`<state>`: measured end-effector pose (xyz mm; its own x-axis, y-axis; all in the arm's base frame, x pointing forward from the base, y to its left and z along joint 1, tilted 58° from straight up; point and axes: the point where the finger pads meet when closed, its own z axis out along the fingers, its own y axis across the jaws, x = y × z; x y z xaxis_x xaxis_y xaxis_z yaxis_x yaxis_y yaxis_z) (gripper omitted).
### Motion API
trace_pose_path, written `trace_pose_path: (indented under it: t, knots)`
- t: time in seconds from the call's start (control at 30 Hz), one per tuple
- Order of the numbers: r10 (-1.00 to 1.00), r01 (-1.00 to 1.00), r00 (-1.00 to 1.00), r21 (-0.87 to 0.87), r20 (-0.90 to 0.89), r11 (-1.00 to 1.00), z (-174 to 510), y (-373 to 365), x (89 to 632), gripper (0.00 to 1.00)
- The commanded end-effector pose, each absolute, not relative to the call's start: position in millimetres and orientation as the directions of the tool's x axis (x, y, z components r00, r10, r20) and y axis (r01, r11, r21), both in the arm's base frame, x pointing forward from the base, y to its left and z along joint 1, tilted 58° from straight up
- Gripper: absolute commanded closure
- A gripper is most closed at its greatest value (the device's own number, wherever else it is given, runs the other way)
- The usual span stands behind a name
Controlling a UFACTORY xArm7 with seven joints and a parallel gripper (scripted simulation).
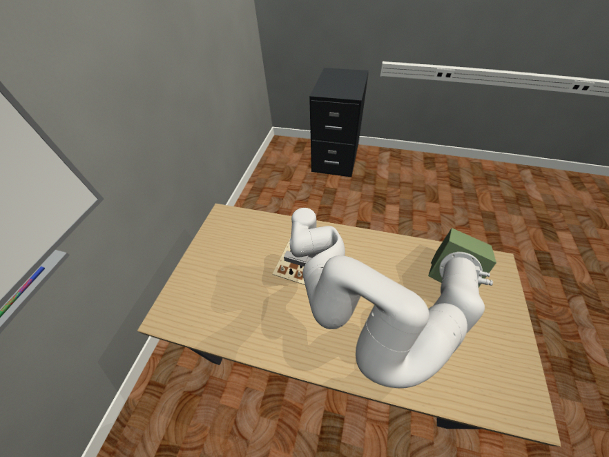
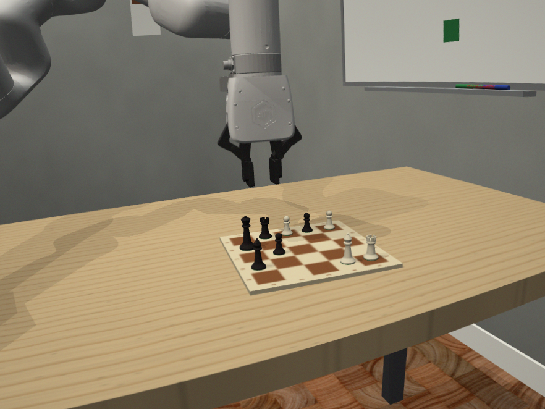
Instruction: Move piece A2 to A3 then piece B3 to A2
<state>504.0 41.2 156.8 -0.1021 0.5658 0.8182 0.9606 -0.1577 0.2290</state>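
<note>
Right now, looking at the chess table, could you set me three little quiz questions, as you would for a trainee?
1. True or false: the grey gripper with black fingers grips a chess piece.
2. How many white pieces stand on the small brown-and-cream chessboard? A) two B) four C) six
3. Fill in: the black rook stands between the taller black piece and a white ____.

Key
1. False. It hangs above the wooden table, fingers parted, nothing between them.
2. B: two white pawns at the far edge, a tall white piece and a white rook nearer.
3. Pawn.
</note>
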Motion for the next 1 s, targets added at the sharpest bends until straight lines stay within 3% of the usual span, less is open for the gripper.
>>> trace_pose_path:
  t: [0.0,0.03,0.07,0.97]
  knots:
    - [0.567,0.96,-0.102,0.231,0.817,-0.161,161.0,33.8,502.9,0.61]
    - [0.567,0.96,-0.102,0.231,0.817,-0.161,161.0,33.8,502.9,0.61]
    - [0.567,0.96,-0.102,0.231,0.817,-0.161,161.0,33.8,502.9,0.0]
    - [0.567,0.96,-0.102,0.231,0.817,-0.161,163.4,30.1,501.7,0.0]
